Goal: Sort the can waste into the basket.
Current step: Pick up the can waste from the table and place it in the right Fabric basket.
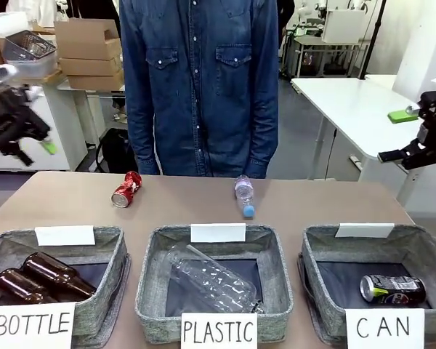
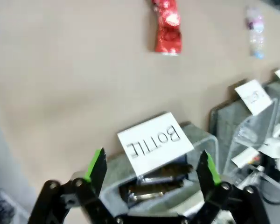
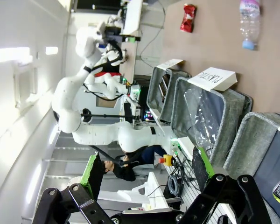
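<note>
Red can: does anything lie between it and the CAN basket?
Yes. A small plastic bottle lies between the red can and the CAN basket; the PLASTIC basket sits partway too.

Bright, even, softly shadowed. Smeared by motion around the left gripper (image 2: 152, 158), can (image 2: 167, 28) ahead included. Sharp beyond the right gripper (image 3: 147, 158), with glaring lamps (image 3: 14, 54) far off and bent edges.

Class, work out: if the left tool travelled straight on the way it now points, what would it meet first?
Probably the BOTTLE basket, at its paper sign or rim; the open left tool frames it, though depth is unclear.
</note>
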{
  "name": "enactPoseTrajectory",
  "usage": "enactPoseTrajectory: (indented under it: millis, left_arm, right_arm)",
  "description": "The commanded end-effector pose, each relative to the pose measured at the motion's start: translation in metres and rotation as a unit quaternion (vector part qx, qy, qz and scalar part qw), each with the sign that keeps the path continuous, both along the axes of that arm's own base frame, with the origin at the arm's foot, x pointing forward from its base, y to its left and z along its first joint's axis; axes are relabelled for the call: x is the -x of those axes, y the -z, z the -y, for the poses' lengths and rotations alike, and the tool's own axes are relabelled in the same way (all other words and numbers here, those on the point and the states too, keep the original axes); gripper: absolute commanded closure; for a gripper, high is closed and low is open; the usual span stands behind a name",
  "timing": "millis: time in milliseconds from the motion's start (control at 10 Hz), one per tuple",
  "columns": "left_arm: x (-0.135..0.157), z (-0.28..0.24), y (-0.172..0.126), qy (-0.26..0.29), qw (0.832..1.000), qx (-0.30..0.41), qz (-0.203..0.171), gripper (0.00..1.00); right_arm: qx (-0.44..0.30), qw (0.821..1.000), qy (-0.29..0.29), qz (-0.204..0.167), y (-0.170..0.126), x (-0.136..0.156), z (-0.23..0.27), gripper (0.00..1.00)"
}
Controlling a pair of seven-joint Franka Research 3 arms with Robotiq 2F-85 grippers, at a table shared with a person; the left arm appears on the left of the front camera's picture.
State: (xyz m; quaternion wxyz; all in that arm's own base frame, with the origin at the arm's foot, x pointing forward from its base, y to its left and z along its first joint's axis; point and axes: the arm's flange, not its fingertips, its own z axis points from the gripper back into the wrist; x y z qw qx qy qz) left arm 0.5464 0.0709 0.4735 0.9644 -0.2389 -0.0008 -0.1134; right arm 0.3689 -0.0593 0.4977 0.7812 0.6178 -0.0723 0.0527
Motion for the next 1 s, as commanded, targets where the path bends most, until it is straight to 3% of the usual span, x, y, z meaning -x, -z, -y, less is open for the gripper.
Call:
enactPoseTrajectory:
  millis: [0, 100, 300, 600, 900]
  left_arm:
    - [-0.043, 0.022, 0.006, -0.009, 0.997, -0.081, -0.006, 0.0]
    - [-0.066, 0.049, 0.018, -0.025, 0.995, -0.095, 0.01, 0.0]
    - [-0.103, 0.098, 0.047, -0.078, 0.987, -0.115, 0.078, 0.0]
    - [-0.127, 0.144, 0.091, -0.077, 0.984, -0.141, 0.072, 0.0]
    - [-0.13, 0.182, 0.13, -0.033, 0.989, -0.144, 0.031, 0.0]
  right_arm:
    - [0.001, 1.0, -0.006, 0.008, -0.001, 0.0, 0.003, 0.0]
    - [0.001, 1.0, -0.006, 0.008, -0.001, 0.0, 0.003, 0.0]
    - [0.001, 1.0, -0.006, 0.008, -0.001, 0.0, 0.003, 0.0]
    - [0.001, 1.0, -0.006, 0.008, -0.001, 0.0, 0.003, 0.0]
    - [0.001, 1.0, -0.006, 0.008, -0.001, 0.0, 0.003, 0.0]
